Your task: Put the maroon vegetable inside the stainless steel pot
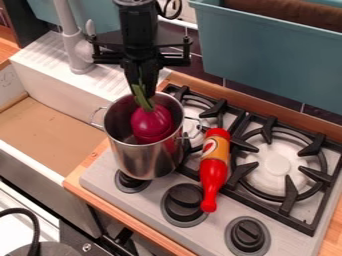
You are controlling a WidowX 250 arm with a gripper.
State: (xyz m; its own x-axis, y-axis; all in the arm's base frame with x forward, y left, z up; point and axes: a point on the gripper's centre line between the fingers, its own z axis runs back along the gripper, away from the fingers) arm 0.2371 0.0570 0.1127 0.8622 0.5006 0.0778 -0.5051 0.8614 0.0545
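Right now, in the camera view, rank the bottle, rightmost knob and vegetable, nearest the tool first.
1. Vegetable, at the pot's mouth, under the tool.
2. Bottle, right of the pot.
3. Rightmost knob, at the stove's front.

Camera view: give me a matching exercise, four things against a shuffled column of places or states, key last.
1. maroon vegetable
2. pot
3. red bottle
4. faucet

A. lying on the stove
B. at the back of the sink
C. in the pot's opening, green top at the gripper
D. upright, looped handles at its sides

Pairs: 1-C, 2-D, 3-A, 4-B
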